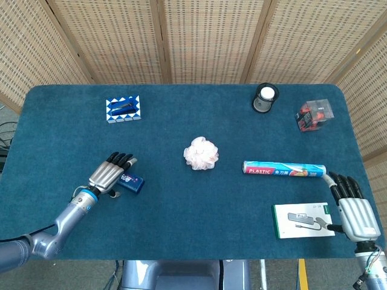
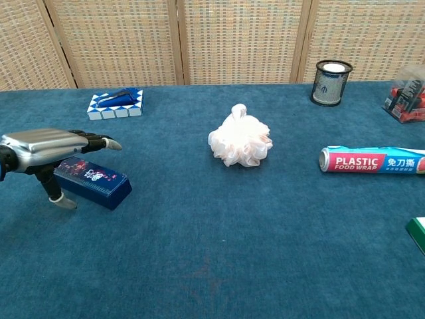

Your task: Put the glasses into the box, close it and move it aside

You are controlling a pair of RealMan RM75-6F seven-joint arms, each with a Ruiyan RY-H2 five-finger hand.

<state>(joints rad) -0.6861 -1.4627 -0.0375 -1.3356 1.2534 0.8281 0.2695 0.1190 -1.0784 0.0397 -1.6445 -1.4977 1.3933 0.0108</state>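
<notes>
- The small dark blue box lies flat and shut on the blue bench, near your left side, just by your left robot hand
- Your left robot hand holds nothing; its fingers are stretched out flat above the near end of the box, and the thumb hangs down beside it
- I cannot tell if the fingers touch the box top or float just over it
- Your right robot hand lies open too, fingers apart, holding nothing, next to the white card pack, well apart from the box
- The box looks like light, stiff card, so I think it slides easily and could dent if you squeeze hard
- I would take it by its two long sides, near the middle, with the thumb on one side and fingers on the other
- I see no glasses lying out anywhere
- The head view shows both robot hands and the whole bench from above
- The chest view shows only the left robot hand, but it shows the box's height and the thumb hanging down, which the head view hides
</notes>
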